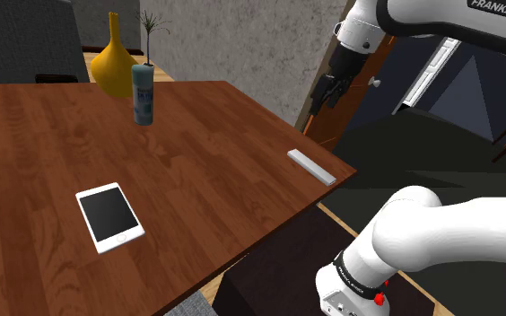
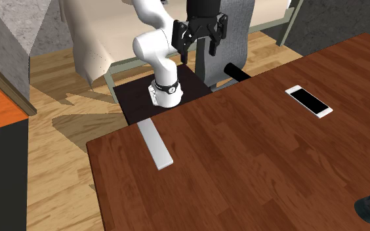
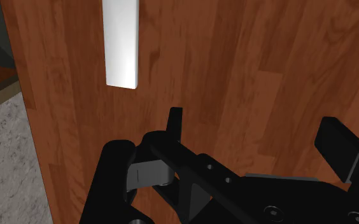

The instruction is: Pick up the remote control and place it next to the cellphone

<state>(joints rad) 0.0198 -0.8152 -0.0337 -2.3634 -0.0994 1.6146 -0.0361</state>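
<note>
Reddish-brown wood of the bench (image 1: 206,144) first: wide, smooth, probably slippery under a flat slab. Next down, white Franka arm (image 1: 422,233), jaws parted and empty, raised near the bench's edge by the stand (image 2: 134,98), with the target ahead of them, not between. Then the cellphone (image 1: 109,216), lying flat, well apart from that edge; at risk of being bumped or covered at set-down. Smallest, the white remote control (image 1: 311,167), thin, flat, right along the edge. Could skid off with 1 careless nudge. Could also slip from a grasp taken lengthwise instead of across the narrow width.
</note>
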